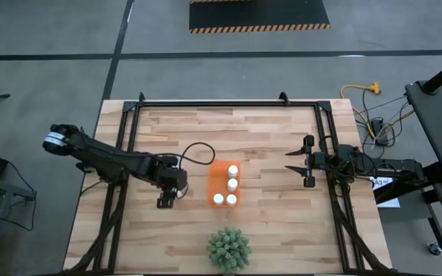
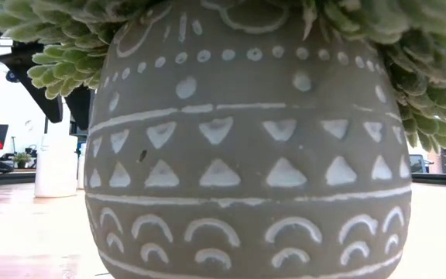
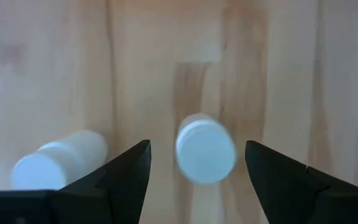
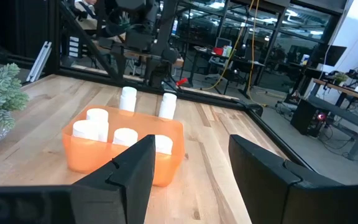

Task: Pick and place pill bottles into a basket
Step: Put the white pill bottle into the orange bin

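Small white capped pill bottles (image 3: pixel 205 151)

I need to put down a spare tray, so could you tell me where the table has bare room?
Bare wood lies between the basket and the right gripper, and along the far edge. It is crowded left of the basket, around the left gripper over two pill bottles, and near the plant.

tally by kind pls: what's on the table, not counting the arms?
Orange basket: 1
White pill bottles inside it: 4
White pill bottles outside it: 2
Green potted plant: 1
Total: 8
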Robot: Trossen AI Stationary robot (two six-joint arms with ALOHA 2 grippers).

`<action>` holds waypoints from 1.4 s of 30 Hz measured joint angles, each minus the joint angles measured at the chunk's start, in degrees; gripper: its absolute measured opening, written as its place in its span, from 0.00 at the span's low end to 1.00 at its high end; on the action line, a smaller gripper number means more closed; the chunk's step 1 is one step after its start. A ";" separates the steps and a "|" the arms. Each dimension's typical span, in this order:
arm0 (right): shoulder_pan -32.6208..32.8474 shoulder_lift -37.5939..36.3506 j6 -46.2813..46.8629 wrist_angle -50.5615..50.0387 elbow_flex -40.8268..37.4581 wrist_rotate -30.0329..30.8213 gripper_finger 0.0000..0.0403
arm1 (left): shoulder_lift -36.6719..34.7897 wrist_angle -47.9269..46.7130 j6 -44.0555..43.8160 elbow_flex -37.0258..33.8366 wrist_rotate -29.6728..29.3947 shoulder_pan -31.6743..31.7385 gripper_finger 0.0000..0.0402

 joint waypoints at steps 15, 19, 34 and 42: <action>0.00 0.02 0.02 0.02 0.00 0.00 0.48 | 4.17 2.25 1.47 -1.92 1.76 0.15 0.60; 0.00 0.02 0.00 0.02 0.00 0.00 0.48 | 4.56 3.38 1.45 -3.02 2.32 0.15 0.60; 0.00 0.02 0.02 0.02 0.00 0.00 0.48 | 4.55 4.55 1.23 -3.50 3.15 0.15 0.41; 0.00 0.02 0.02 0.02 0.00 0.00 0.48 | 4.50 4.00 1.23 -2.38 4.45 0.15 0.35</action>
